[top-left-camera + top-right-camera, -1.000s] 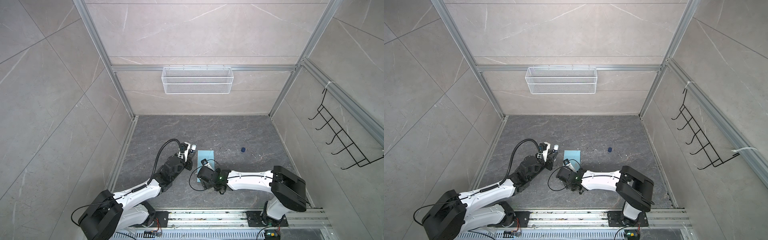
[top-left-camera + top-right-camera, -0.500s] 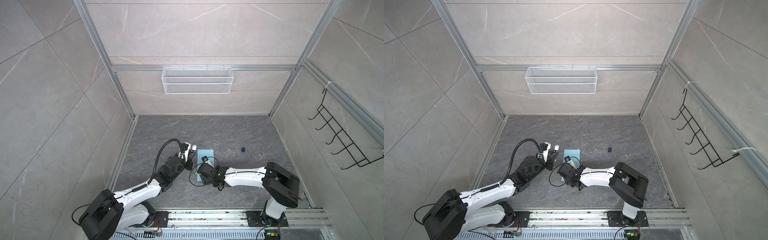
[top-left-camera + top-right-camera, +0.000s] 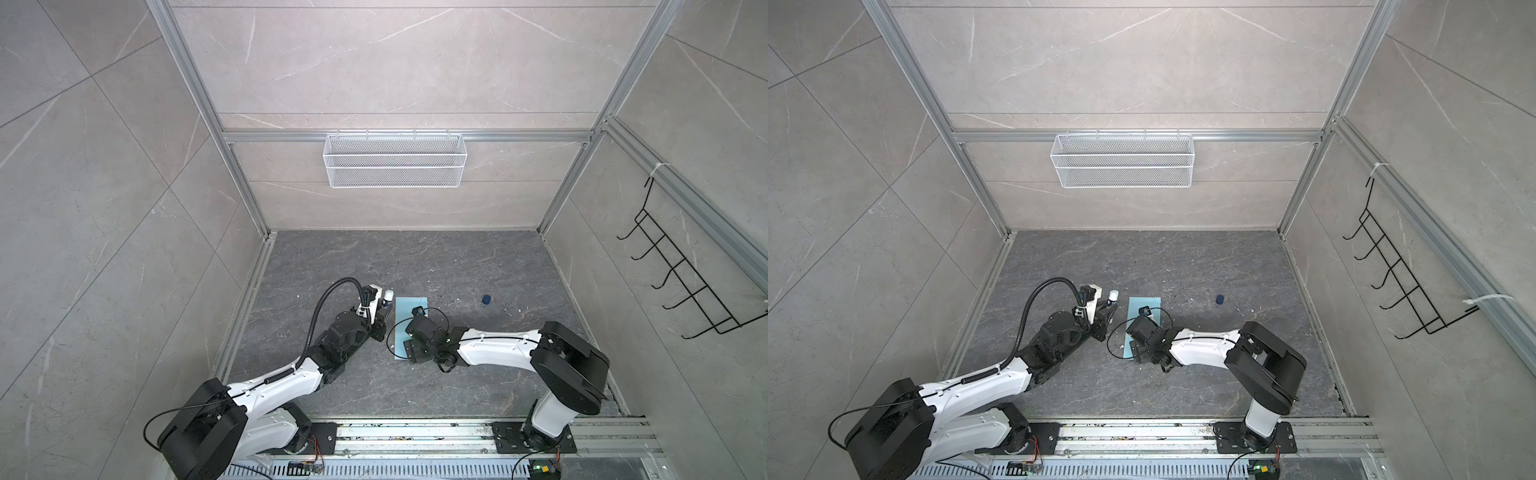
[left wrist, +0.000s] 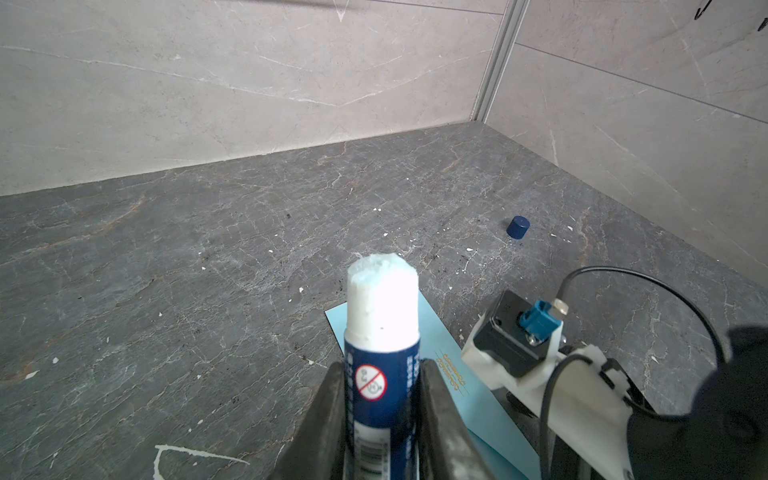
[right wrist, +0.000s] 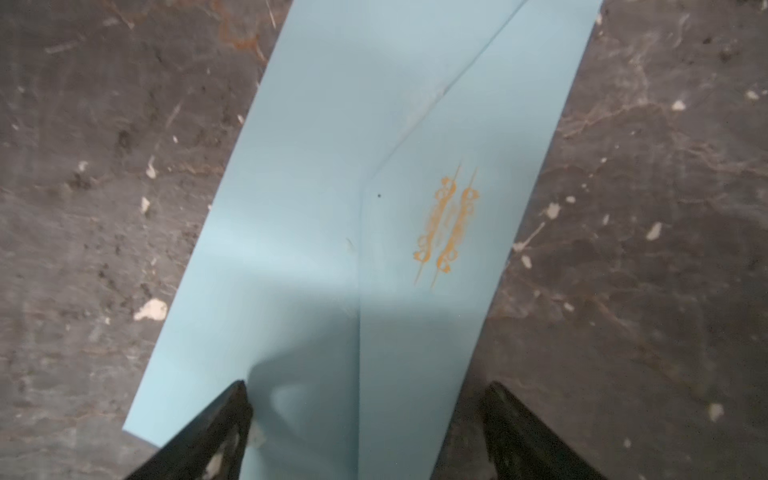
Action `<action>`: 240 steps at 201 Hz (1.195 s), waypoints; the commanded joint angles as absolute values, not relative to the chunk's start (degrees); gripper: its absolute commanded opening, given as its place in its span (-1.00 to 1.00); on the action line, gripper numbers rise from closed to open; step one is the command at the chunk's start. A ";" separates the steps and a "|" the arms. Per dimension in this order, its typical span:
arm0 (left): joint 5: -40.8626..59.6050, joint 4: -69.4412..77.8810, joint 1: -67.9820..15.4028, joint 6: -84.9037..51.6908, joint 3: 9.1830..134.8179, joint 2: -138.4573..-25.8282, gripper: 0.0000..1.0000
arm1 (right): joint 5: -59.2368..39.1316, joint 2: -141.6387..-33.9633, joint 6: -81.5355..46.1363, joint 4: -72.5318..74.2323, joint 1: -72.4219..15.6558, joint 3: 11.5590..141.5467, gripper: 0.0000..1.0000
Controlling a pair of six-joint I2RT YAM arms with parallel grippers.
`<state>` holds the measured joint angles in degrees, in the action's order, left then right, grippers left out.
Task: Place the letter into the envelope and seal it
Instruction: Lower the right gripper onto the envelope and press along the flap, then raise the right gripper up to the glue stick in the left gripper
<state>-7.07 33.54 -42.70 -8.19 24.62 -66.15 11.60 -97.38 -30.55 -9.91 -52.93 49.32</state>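
Note:
The light blue envelope (image 3: 409, 309) (image 3: 1142, 307) lies flat on the dark floor, its pointed flap folded down over the body, a gold ornament on the flap (image 5: 446, 224). My right gripper (image 3: 411, 343) (image 5: 365, 386) points down over the envelope (image 5: 316, 208) and is open, with nothing between its fingers. One finger is above the paper, the other above the floor beside it. My left gripper (image 3: 380, 316) (image 4: 382, 365) is shut on an uncapped glue stick (image 4: 382, 316) just left of the envelope (image 4: 490, 419). The letter is out of view.
The glue stick's dark blue cap (image 3: 486, 299) (image 4: 518, 227) lies on the floor to the right. White specks dot the floor. A wire basket (image 3: 395, 160) hangs on the back wall and a black hook rack (image 3: 681, 282) on the right wall.
The right arm has swung a little and its gripper has shifted slightly over the envelope. The left arm with the glue stick has stayed put.

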 commanded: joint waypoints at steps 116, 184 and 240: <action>-4.79 37.94 -42.32 -10.91 25.37 -66.89 -1.00 | -2.99 -87.20 -32.58 -8.38 -46.91 43.77 0.81; 2.93 39.47 -42.32 -20.66 28.87 -63.99 -1.00 | -6.38 -67.38 -28.67 -6.55 -46.87 43.70 0.71; 12.98 54.33 -42.35 -26.90 28.68 -65.91 -1.00 | -14.51 -65.24 -29.99 1.82 -46.94 45.11 0.60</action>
<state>6.48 42.70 -42.70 -23.64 27.16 -65.54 -10.63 -64.40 -30.28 -1.30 -47.00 43.83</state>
